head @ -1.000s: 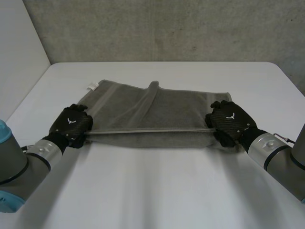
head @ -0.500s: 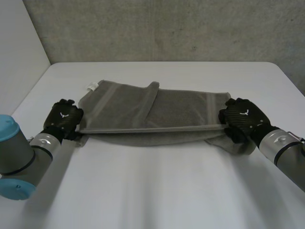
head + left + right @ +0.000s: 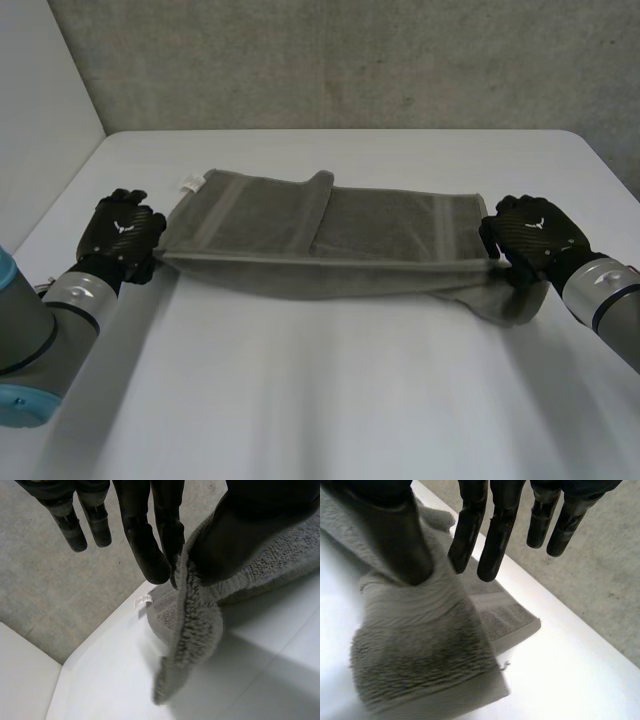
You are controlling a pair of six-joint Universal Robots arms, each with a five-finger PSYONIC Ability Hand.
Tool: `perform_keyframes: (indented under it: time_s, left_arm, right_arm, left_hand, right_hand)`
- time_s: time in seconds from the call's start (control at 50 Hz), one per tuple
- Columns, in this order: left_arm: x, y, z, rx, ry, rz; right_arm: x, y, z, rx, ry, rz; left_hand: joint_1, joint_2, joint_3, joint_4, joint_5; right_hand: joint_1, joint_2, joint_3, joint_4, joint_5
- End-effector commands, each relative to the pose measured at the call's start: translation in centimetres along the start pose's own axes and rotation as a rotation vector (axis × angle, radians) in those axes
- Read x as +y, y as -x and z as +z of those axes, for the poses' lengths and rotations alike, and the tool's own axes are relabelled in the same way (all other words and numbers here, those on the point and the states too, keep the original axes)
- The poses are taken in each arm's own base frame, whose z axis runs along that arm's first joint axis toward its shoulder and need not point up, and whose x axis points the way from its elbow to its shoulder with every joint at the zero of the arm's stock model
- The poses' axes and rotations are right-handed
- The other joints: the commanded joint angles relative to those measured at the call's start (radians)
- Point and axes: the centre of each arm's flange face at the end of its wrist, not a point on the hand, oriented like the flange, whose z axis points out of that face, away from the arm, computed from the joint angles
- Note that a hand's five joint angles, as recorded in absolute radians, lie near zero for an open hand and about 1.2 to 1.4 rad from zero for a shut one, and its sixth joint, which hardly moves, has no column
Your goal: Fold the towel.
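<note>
Left hand (image 3: 122, 235) sits at the towel's 9 o'clock end, back of the hand up, with its forearm running off toward 7 o'clock. In its wrist view the thumb and the nearest fingers (image 3: 150, 555) are clamped on the towel's edge. The outer fingers hang straight and clear of the cloth.

Right hand (image 3: 530, 238) sits at the 3 o'clock end, back up, forearm running off toward 4 o'clock. In its wrist view the thumb and two fingers (image 3: 467, 535) pinch a bunched corner, and the other fingers are straight and free.

Towel (image 3: 320, 235): grey terry, drawn out long between the two hands across the middle of the white desk (image 3: 330, 400).
- The near long edge runs taut from hand to hand, with a lower layer showing beneath it.
- A fold ridge rises near 12 o'clock.
- A woven band crosses each end.
- A small white label (image 3: 191, 182) sticks out at the 10 o'clock corner.
- A loose flap sags onto the desk just beside the right hand, toward 6 o'clock.

A grey concrete wall (image 3: 330, 60) stands beyond the desk at 12 o'clock.
</note>
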Motion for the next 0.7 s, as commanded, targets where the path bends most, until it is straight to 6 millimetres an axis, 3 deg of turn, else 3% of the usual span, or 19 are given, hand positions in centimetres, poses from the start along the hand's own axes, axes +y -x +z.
perform_keyframes:
  time_s: [0.02,0.28,0.5,0.52,0.56,0.64,0.68,0.7]
  left_arm:
    - [0.6,0.9,0.1,-0.023,0.017,-0.002]
    - [0.6,1.1,0.2,-0.029,0.02,-0.002]
    - [0.7,1.0,0.2,-0.028,0.021,-0.003]
    - [0.7,1.0,0.2,-0.028,0.021,-0.003]
    - [0.7,1.1,0.2,-0.029,0.02,-0.002]
    - [0.6,1.0,0.0,-0.024,0.028,0.001]
    - [0.3,1.0,-0.1,-0.024,0.023,0.008]
    - [-0.5,1.4,-0.3,-0.033,0.006,0.013]
  right_arm:
    - [1.0,0.0,0.4,-0.071,0.077,0.031]
    - [3.2,0.1,0.5,-0.172,0.183,0.019]
    - [3.5,0.3,0.5,-0.175,0.196,0.029]
    - [3.5,0.4,0.5,-0.176,0.198,0.031]
    - [3.5,0.3,0.6,-0.178,0.202,0.036]
    - [2.7,-0.3,0.3,-0.173,0.208,0.046]
    - [0.5,-0.9,-0.8,-0.18,0.208,0.056]
    - [0.4,-0.9,-0.8,-0.18,0.208,0.056]
  left_hand:
    - [0.099,0.046,-0.058,-0.066,0.084]
    - [0.099,0.046,-0.058,-0.066,0.084]
    - [0.099,0.046,-0.058,-0.066,0.084]
    - [0.099,0.046,-0.058,-0.066,0.084]
    - [0.099,0.046,-0.058,-0.066,0.084]
    - [0.099,0.046,-0.058,-0.066,0.084]
    - [0.099,0.046,-0.058,-0.066,0.084]
    - [0.099,0.046,-0.058,-0.066,0.084]
  right_hand:
    - [-0.128,-0.134,-0.053,-0.076,-0.13]
    - [-0.45,-0.457,-0.053,-0.076,-0.453]
    - [-0.36,-0.366,-0.053,-0.076,-0.362]
    - [-0.194,-0.2,-0.053,-0.076,-0.196]
    - [0.354,0.348,-0.053,-0.076,0.352]
    - [0.461,0.455,-0.053,-0.076,0.459]
    - [0.461,0.455,-0.053,-0.076,0.459]
    - [0.461,0.455,-0.053,-0.076,0.459]
